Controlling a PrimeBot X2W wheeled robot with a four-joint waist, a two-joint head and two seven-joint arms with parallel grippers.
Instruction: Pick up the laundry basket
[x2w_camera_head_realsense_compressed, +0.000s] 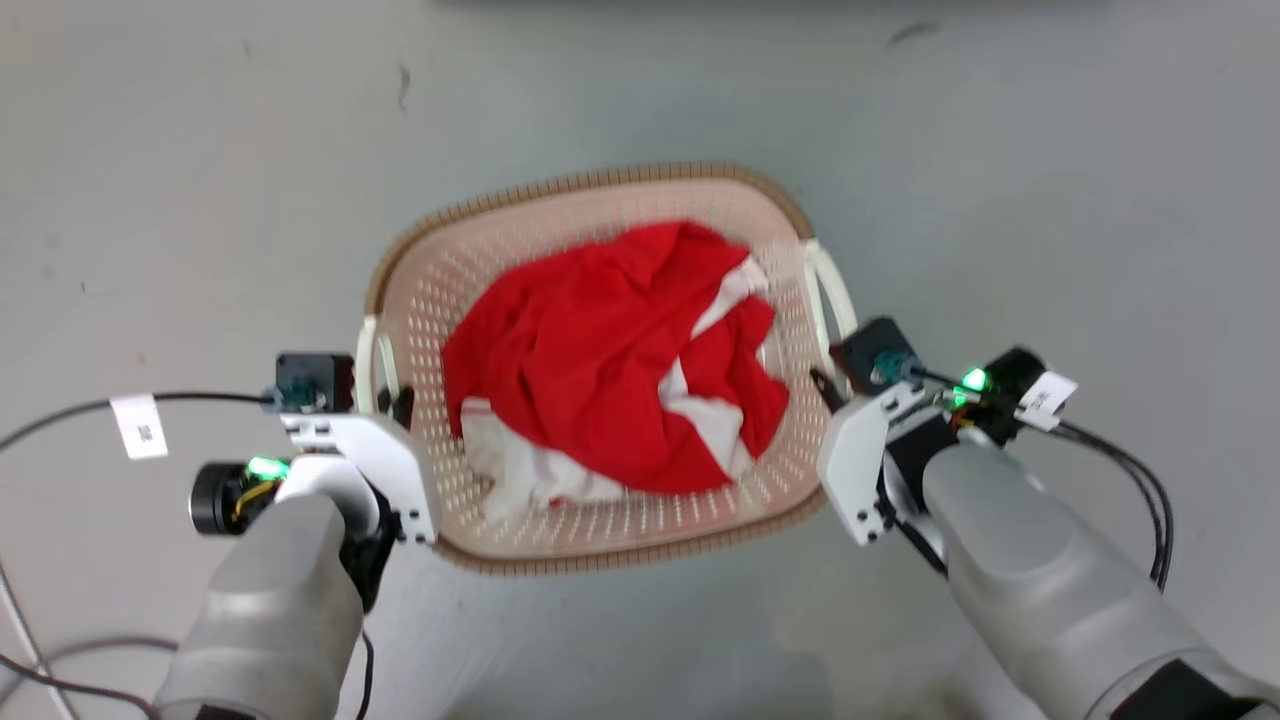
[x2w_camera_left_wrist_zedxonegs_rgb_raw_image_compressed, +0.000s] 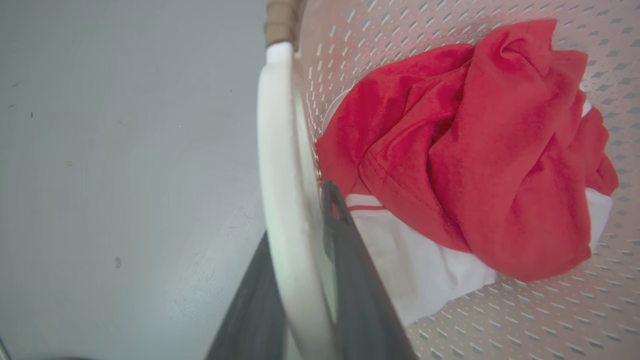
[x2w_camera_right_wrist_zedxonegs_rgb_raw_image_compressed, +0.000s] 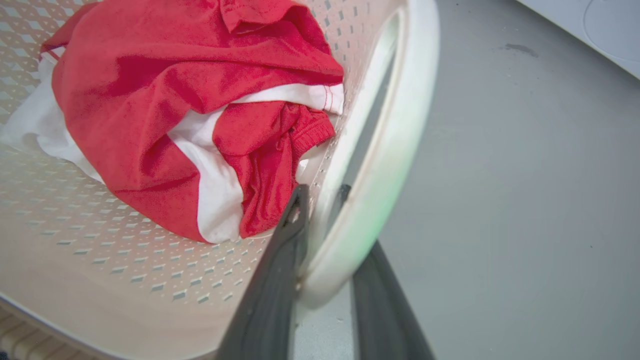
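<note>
Grey floor (x2w_camera_head_realsense_compressed: 200, 150), laundry basket (x2w_camera_head_realsense_compressed: 600, 525) at its centre holding a red-and-white garment (x2w_camera_head_realsense_compressed: 600, 350), left gripper (x2w_camera_head_realsense_compressed: 390, 400) clenched on its left white handle (x2w_camera_left_wrist_zedxonegs_rgb_raw_image_compressed: 280, 150), right gripper (x2w_camera_head_realsense_compressed: 830, 385) clenched on its right white handle (x2w_camera_right_wrist_zedxonegs_rgb_raw_image_compressed: 395, 125).

One laundry basket (x2w_camera_head_realsense_compressed: 600, 545) is counted, with two white handles (x2w_camera_head_realsense_compressed: 838, 290) (one on each side). One red-and-white cloth heap (x2w_camera_head_realsense_compressed: 600, 360) is seen, and two grippers: left gripper (x2w_camera_left_wrist_zedxonegs_rgb_raw_image_compressed: 300, 220), right gripper (x2w_camera_right_wrist_zedxonegs_rgb_raw_image_compressed: 322, 195).

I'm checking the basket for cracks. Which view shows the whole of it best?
The head view: the basket shows from above, rim complete. The left wrist view gives its left handle close up; the right wrist view, its right handle.
</note>
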